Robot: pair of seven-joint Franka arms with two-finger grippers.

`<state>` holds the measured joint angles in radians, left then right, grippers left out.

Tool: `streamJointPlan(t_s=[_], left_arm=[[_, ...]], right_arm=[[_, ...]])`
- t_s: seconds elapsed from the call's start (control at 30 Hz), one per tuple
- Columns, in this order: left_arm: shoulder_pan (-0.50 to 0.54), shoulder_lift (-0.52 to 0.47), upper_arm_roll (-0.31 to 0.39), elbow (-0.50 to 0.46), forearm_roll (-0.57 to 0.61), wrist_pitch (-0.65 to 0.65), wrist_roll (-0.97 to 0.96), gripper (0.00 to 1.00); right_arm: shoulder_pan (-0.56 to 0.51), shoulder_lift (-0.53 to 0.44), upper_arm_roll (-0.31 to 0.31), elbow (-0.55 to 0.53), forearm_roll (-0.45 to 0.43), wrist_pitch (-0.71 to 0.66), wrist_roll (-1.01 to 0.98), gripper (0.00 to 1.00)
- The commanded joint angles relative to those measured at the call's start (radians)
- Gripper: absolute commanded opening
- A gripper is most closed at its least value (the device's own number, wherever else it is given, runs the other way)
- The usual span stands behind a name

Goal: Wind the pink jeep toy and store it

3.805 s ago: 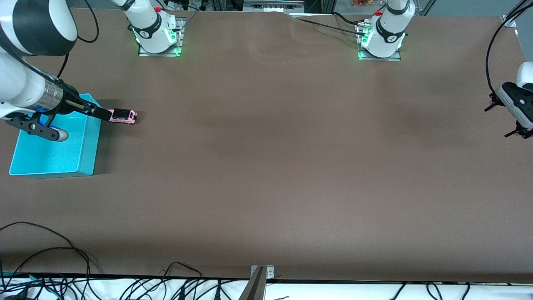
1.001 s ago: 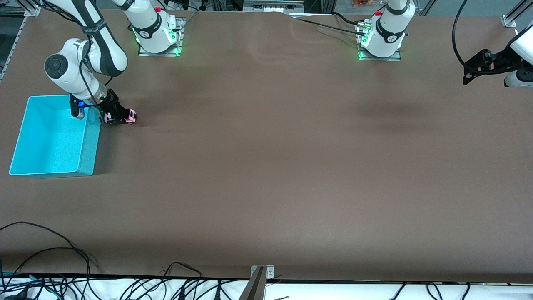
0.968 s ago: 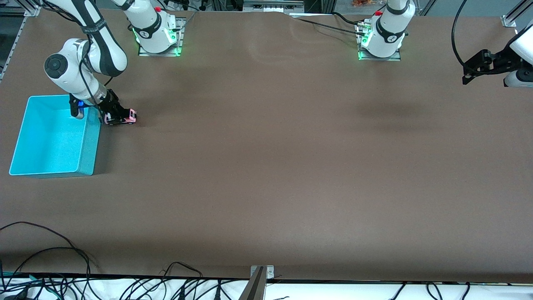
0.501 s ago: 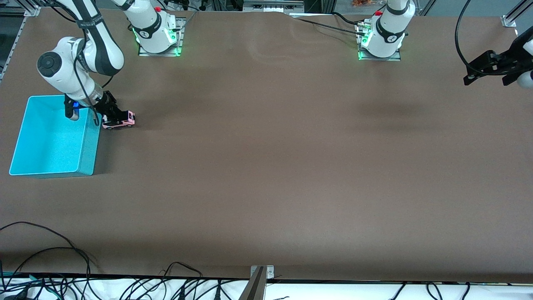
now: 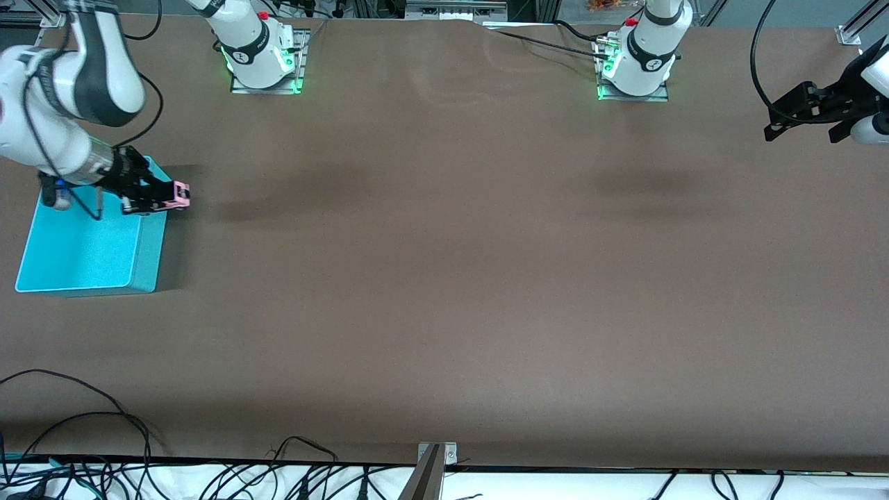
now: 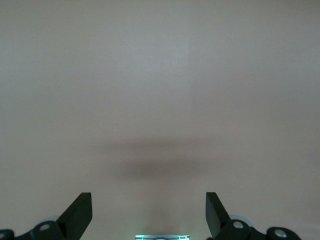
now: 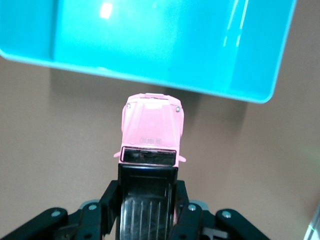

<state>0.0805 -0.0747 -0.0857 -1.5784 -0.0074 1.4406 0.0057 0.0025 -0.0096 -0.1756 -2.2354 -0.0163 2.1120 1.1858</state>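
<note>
Pink jeep toy [image 7: 152,131] clamped in right gripper [image 7: 148,196], above teal bin [image 5: 42,264]

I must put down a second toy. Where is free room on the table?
Bare brown table runs from the teal bin to the left arm's end, under the open left gripper. Crowded only at the bin's corner, where the right gripper holds the pink jeep toy.

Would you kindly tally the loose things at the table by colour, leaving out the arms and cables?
Pink: 1, the pink jeep toy, held up by the right tool over the bin's edge.
Teal: 1, the teal bin, at the right arm's end of the table.
Total: 2.
</note>
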Motion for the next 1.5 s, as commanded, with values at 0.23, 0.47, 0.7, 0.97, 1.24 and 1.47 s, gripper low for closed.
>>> streamJointPlan(t_s=[0.23,0.47,0.7,0.97,1.24,1.47], left_arm=[[-0.056,0.01,0.027,0.028,-0.005,-0.02,-0.001,1.0],[-0.134,0.009,0.118,0.024,-0.006,-0.02,0.002,1.0],[-0.137,0.009,0.118,0.024,-0.005,-0.02,0.0,1.0],[-0.127,0.023,0.116,0.032,-0.006,-0.028,0.0,1.0],[-0.125,0.023,0.115,0.032,-0.008,-0.026,0.004,1.0],[-0.122,0.023,0.116,0.032,-0.02,-0.019,0.004,1.0]], right_arm=[[-0.006,0.125,-0.231,0.16,-0.011,-0.04,-0.271,0.06],[-0.019,0.246,-0.283,0.175,-0.002,0.075,-0.331,0.06],[-0.071,0.344,-0.282,0.163,0.006,0.206,-0.336,0.06],[-0.068,0.445,-0.275,0.16,0.154,0.278,-0.337,0.07],[-0.07,0.473,-0.272,0.154,0.164,0.292,-0.337,0.33],[-0.064,0.487,-0.271,0.155,0.165,0.284,-0.333,1.0]])
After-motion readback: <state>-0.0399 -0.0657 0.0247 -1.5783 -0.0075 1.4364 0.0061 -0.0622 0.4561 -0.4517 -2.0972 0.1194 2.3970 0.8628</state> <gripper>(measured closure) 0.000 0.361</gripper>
